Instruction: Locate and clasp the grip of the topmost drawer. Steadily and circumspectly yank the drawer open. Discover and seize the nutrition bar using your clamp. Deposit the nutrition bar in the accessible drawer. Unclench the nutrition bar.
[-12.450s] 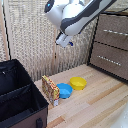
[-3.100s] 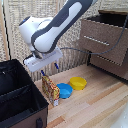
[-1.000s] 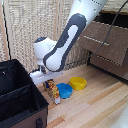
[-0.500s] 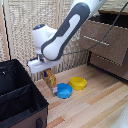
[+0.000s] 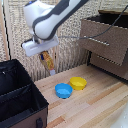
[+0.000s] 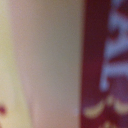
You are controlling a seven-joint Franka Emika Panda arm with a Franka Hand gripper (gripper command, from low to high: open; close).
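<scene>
In the exterior view my gripper (image 5: 46, 56) hangs from the white arm above the wooden floor, shut on the nutrition bar (image 5: 48, 62), a tan-yellow packet with red-orange speckles held upright in the air. The topmost drawer (image 5: 102, 40) of the dark brown dresser is pulled out at the exterior view's right, its silver bar handle (image 5: 96, 40) facing out. The gripper is well away from the drawer, toward the exterior view's left. The wrist view is filled by a blurred close-up of the packet (image 6: 100, 65); no fingers show there.
A blue bowl (image 5: 63, 90) and a yellow bowl (image 5: 78, 83) sit side by side on the wooden floor below the gripper. A black open bin (image 5: 17, 97) stands at the exterior view's left. A lower drawer (image 5: 112, 65) sits under the open one. A woven wall is behind.
The gripper has risen from beside the bowls with the nutrition bar in it; the bar is now off the floor. The top drawer was shut in the earliest frame and is now pulled out.
</scene>
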